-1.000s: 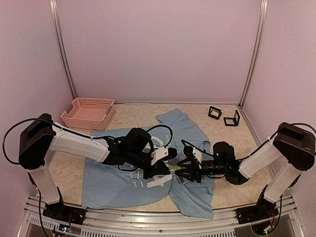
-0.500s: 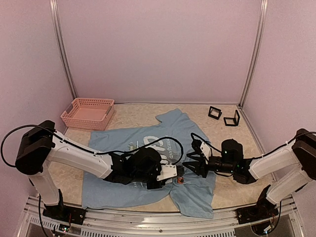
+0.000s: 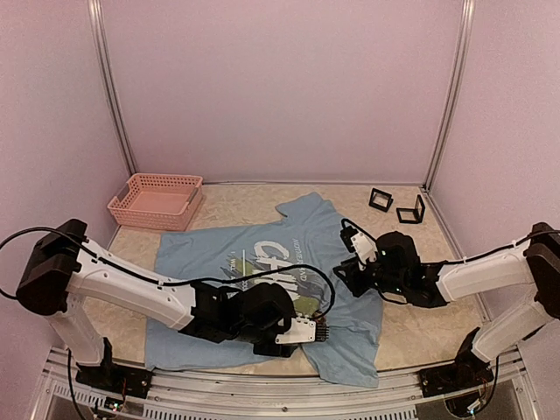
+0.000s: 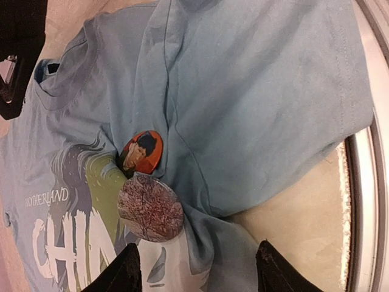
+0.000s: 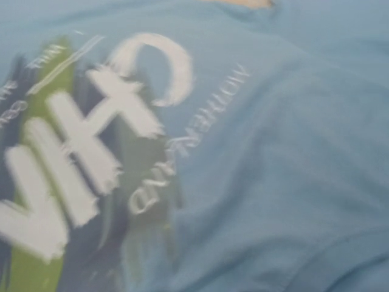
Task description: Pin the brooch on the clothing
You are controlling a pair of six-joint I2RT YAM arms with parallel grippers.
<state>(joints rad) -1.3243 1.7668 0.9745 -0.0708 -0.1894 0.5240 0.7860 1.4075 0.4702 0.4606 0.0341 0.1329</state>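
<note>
the left gripper (image 4: 197,275) is open: in the left wrist view its two dark fingertips (image 4: 124,272) stand wide apart at the bottom edge with nothing between them. it hangs low over the near hem side of the clothing (image 4: 261,91), which lies spread on the table (image 4: 304,225).

straight ahead of that gap, but offset toward the fingertip on the view's left, lie two round badges. the nearer is a dark red mottled disc (image 4: 150,208), just beyond the fingertip. the farther is an orange brooch (image 4: 141,152) with a small figure on it, and its edge touches the disc. both sit on the cloth where the green brush stroke meets a long fold. being round, neither has a long axis of its own. the pair runs nearly along the gripper's own forward line. i cannot tell whether either one is pinned through the fabric or only lying on it.

from above, the left gripper (image 3: 317,331) is near the shirt's lower middle. the right gripper (image 3: 350,262) is well apart, up over the collar side of the clothing (image 3: 197,254). its wrist view shows only blurred lettering, so i cannot tell how its jaws stand. the left arm is plainly nearer the brooch, so any pressing or checking probably falls to it, with a small shift toward the left-hand finger.
</note>
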